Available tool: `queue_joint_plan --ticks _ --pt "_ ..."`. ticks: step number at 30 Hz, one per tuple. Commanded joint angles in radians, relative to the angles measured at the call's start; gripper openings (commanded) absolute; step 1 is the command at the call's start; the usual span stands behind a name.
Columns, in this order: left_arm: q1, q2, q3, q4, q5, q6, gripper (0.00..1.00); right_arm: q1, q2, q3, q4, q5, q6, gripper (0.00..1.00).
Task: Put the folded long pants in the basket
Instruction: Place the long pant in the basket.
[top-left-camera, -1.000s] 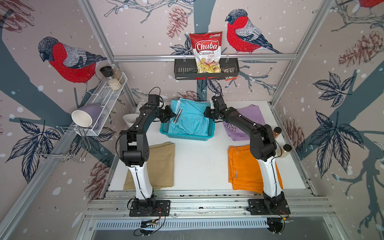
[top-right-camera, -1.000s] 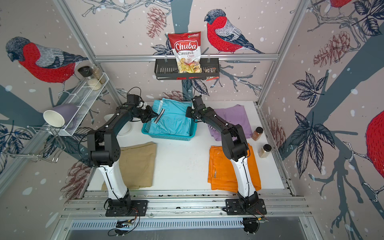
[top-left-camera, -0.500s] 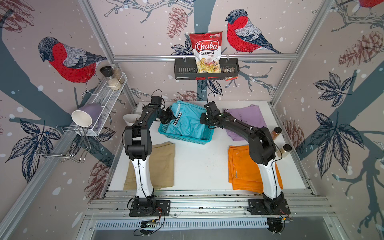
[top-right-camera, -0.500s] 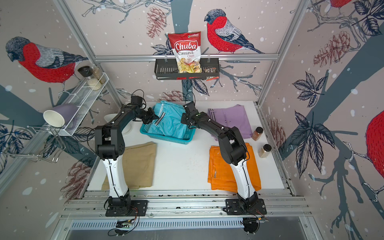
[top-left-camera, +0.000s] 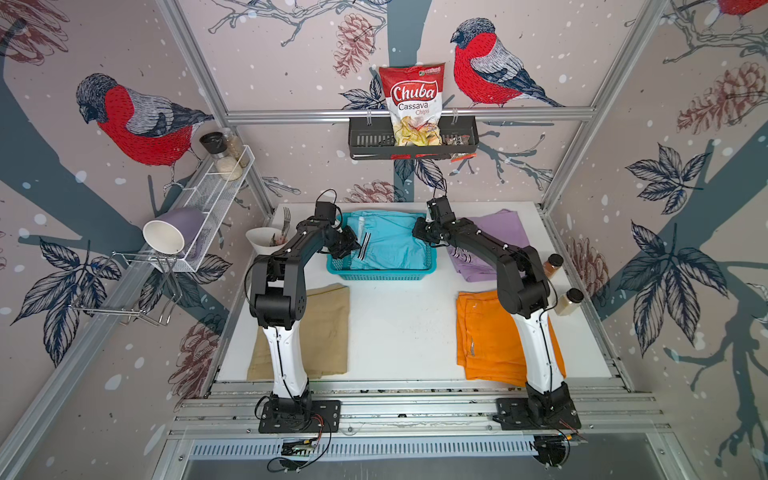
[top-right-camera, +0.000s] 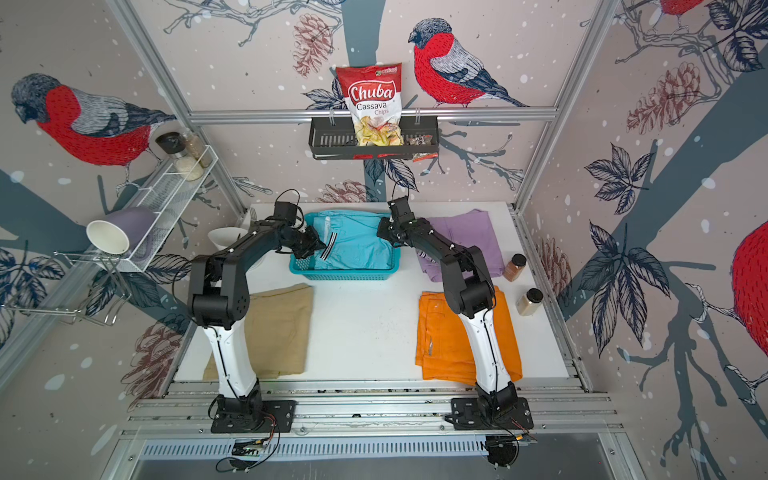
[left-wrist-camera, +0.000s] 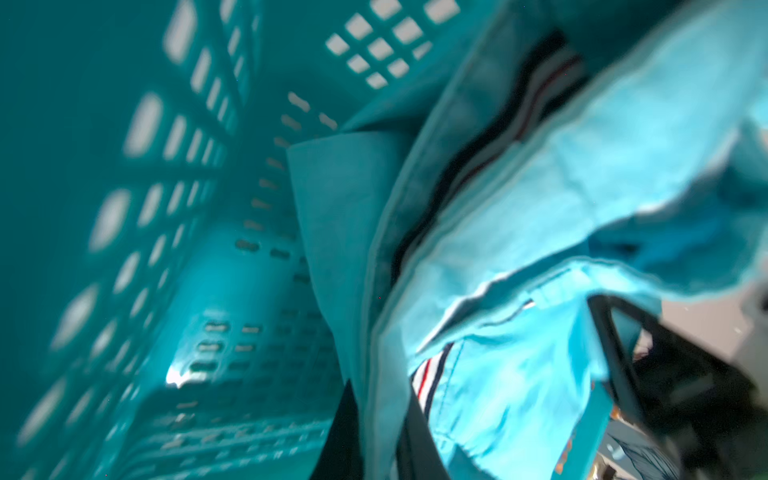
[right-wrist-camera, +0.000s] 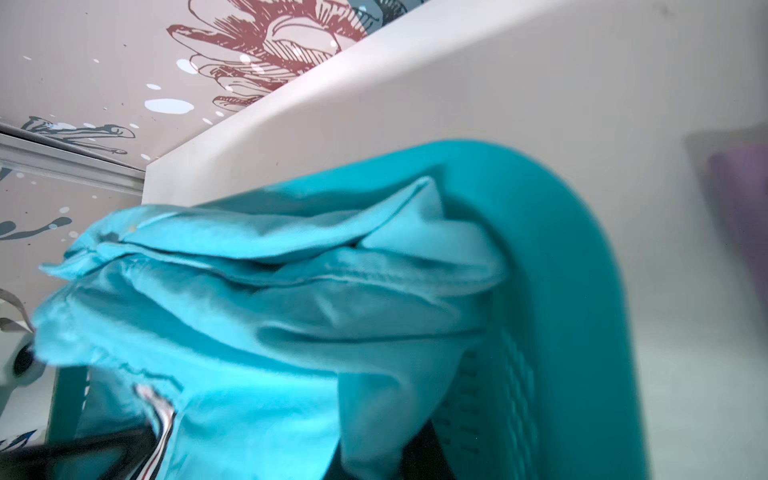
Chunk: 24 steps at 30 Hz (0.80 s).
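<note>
blue pair: the light blue pants (top-left-camera: 390, 245) are down in the basket (top-left-camera: 380, 275), which sits at 12 o'clock on the bench (top-left-camera: 399, 332). They fill it nearly wall to wall and look a bit rumpled, with the striped trim showing on the 9 o'clock side.

other pairs: lilac pants (top-left-camera: 503, 226) at about 2 o'clock, orange pants (top-left-camera: 486, 336) at 4, tan pants (top-left-camera: 328, 324) at 8. All three lie flat on the bench, none in the basket yet.

how it handles: soft, light, floppy cloth with no stiffness at all. My guess is it sags and comes unfolded the second you lift it by one spot. Nothing here can break, and it doesn't look slippery, so a plain pinch should bite fine.

where to grab: I'd take a pair by two opposite edges of the folded stack, catching every layer, one arm per side, so the fold survives the trip.

left fingers (top-left-camera: 353, 249): at the basket's 9 o'clock wall, closed right down on the blue pair's edge by the striped trim. The left wrist view shows the cloth running down between them, inside the basket.

right fingers (top-left-camera: 417, 232): at the 3 o'clock wall, also closed narrow. The right wrist view has blue cloth bunched right up to them, so it reads as a pinch on that edge, though the tips are mostly hidden.
</note>
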Motion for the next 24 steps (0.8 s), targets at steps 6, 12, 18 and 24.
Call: queue_joint_plan --ticks 6,12,18,24 --pt "-0.005 0.009 0.017 -0.057 -0.079 -0.017 0.0 -0.044 0.062 0.137 -0.332 0.198 -0.15 0.0" --pt "-0.013 0.026 0.145 -0.162 -0.067 -0.031 0.0 0.019 -0.045 0.149 -0.371 0.161 -0.103 0.0" --pt "-0.015 0.06 0.261 -0.329 -0.105 -0.035 0.0 0.029 -0.029 0.294 -0.516 0.153 -0.087 0.0" --pt "-0.015 0.117 0.256 -0.348 -0.135 -0.007 0.0 0.023 0.007 0.223 -0.539 0.162 -0.097 0.0"
